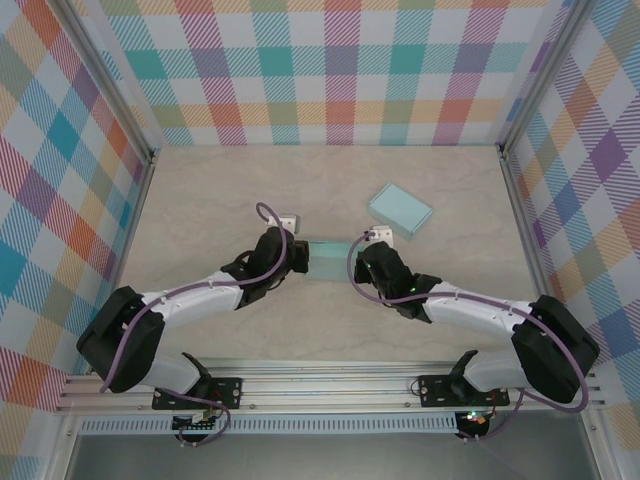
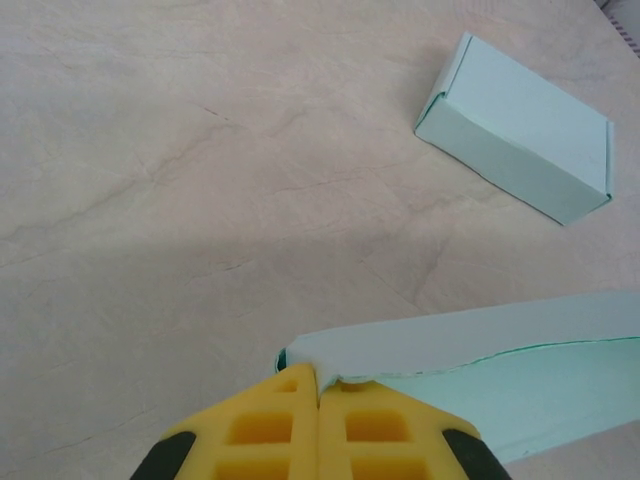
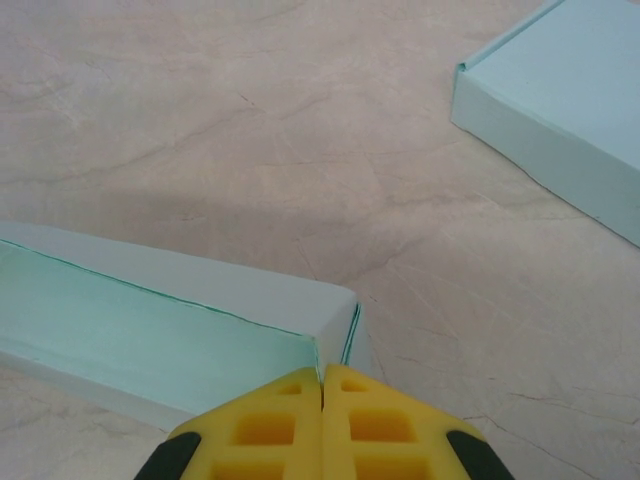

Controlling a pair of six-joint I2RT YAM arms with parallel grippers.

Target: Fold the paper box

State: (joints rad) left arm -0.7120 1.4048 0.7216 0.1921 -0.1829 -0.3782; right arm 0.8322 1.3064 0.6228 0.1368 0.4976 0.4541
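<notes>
Left claw [image 2: 320, 380] pinched shut on pale green paper box [image 2: 480, 335]; right claw [image 3: 322, 372] shut at its corner, hold unconfirmed. I judge folding midway: end open.

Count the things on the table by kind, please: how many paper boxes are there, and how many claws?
Mint paper boxes: 2, the closed box lying apart and the open box between the arms.
Claws: 2, the left claw and the right claw, each shut on one end of the open box.
Total: 4
</notes>
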